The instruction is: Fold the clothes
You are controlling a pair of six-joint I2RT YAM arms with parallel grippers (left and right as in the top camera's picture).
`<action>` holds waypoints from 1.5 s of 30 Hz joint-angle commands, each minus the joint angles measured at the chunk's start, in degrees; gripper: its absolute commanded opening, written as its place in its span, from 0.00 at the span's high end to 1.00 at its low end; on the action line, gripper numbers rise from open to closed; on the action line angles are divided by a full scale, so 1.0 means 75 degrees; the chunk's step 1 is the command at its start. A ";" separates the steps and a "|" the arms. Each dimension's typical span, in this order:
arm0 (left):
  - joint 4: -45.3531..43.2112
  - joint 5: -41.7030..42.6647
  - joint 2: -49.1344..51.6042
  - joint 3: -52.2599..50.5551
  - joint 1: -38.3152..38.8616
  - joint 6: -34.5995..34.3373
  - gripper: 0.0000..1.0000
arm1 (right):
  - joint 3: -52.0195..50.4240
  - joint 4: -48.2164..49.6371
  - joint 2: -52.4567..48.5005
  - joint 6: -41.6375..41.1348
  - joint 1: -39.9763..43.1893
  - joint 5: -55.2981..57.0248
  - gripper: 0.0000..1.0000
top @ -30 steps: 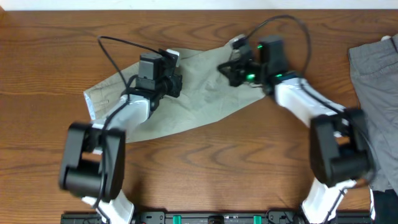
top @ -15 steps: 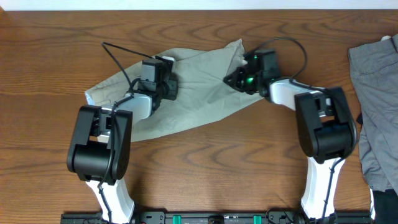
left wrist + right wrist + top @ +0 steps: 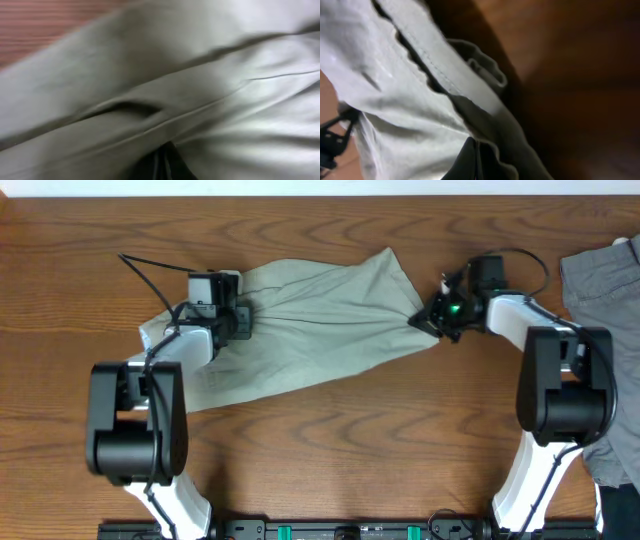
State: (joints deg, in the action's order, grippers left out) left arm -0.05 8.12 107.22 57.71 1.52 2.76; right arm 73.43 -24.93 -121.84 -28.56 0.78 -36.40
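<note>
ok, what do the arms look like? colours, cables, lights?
The left arm and right arm match: white links, black joint housings, thin black cable looping to each wrist. The left claw and right claw are black; a green light glows by the right one.

No legible text, label, brand or number anywhere (wrist views blurred).

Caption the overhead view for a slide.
Left gripper and right gripper work on green shorts stretched across a wooden table, grey clothes alongside.
</note>
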 commanded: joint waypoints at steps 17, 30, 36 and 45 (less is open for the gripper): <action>0.4677 0.0259 -0.3421 -0.0085 -0.1684 -0.1865 0.19 | -0.0507 -0.1393 0.3311 0.2197 0.0221 0.2594 0.45; 0.4692 0.3284 -0.1157 -0.0128 -0.4019 -0.0647 0.02 | -0.0507 -0.1416 0.3882 0.2221 0.0128 0.1982 0.39; 0.4619 0.4677 0.0032 -0.0128 -0.4097 -0.0140 0.02 | -0.0507 -0.1396 0.3879 0.2326 -0.0038 0.1792 0.40; 0.4415 0.5176 0.0953 -0.0128 -0.3978 0.0035 0.28 | -0.0507 -0.1306 0.3879 0.2532 -0.0516 0.1827 0.42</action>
State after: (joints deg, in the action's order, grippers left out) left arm 33.06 50.26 109.60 58.94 -28.99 1.56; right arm 69.41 -34.96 -92.55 -10.87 -2.15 -22.11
